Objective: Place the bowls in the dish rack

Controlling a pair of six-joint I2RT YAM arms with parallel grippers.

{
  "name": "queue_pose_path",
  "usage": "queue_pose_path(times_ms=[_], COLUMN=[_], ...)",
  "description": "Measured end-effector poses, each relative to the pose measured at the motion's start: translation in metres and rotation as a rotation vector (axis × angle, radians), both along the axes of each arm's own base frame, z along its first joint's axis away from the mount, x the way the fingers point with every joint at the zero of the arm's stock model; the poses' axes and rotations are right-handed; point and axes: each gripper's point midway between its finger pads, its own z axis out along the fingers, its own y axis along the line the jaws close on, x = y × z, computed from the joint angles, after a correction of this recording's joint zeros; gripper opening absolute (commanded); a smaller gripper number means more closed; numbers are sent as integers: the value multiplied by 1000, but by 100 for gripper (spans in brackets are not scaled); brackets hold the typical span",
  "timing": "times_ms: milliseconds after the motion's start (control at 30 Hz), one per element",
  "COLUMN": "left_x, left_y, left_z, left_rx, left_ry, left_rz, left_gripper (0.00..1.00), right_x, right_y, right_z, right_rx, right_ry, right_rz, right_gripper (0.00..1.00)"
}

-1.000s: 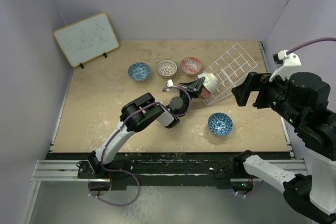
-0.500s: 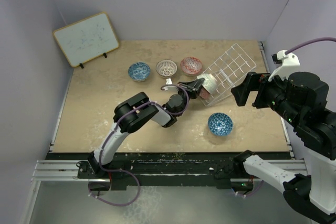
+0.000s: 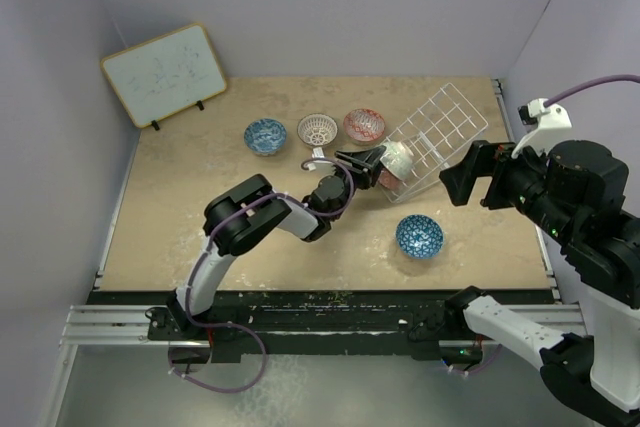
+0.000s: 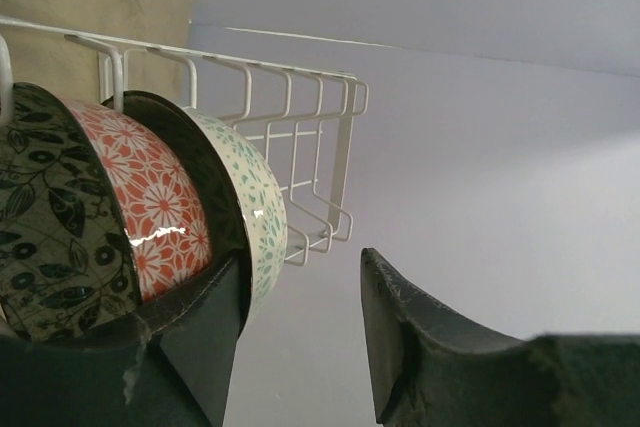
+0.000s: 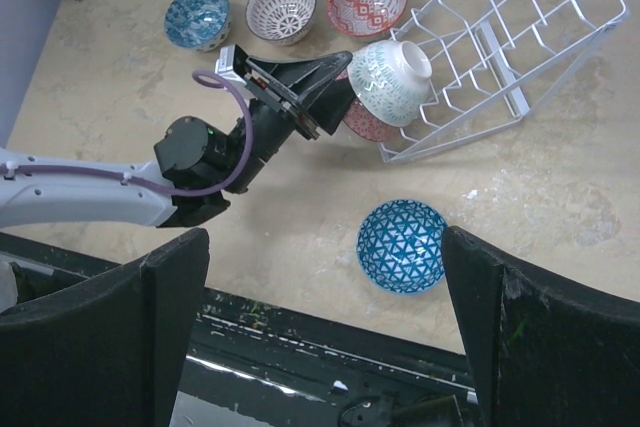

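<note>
Toward the table's far right, the dish rack leans tilted, where it was a second ago. The left gripper has pushed up to its low end and parted its jaws, releasing the pale green-white bowl, which stands in the rack beside a red-flowered bowl with black leaves inside. From above, that one is nearly hidden. The right gripper hangs spread and empty. Whether the left gripper's one finger touches the bowl's rim is unclear.

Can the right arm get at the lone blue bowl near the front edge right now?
Probably yes. The blue bowl sits alone on bare table, upright, just below the right gripper, which is open and empty. The left gripper is up at the rack, off to the side and not in the path.
</note>
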Motion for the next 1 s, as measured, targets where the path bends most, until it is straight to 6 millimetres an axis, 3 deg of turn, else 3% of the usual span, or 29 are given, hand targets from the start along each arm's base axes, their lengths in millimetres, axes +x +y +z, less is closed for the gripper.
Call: queue_pose_path(times_ms=[367, 500, 600, 867, 1000], left_x=[-6, -9, -13, -23, -30], left_y=[5, 9, 13, 31, 40], left_z=[5, 7, 11, 13, 28], left_rx=[31, 45, 60, 146, 194], left_ry=[15, 17, 13, 8, -26], left_rz=[-41, -51, -60, -73, -93], left_gripper=[72, 84, 99, 99, 99], right_x=[-1, -2, -2, -1, -2], right_y=[0, 0, 0, 1, 1], right_z=[-1, -3, -3, -2, 0], right_rx=[6, 4, 9, 25, 39], right_ry=[1, 4, -2, -13, -23], right_rz=[2, 2, 3, -1, -4], right_gripper=[100, 100, 100, 100, 100])
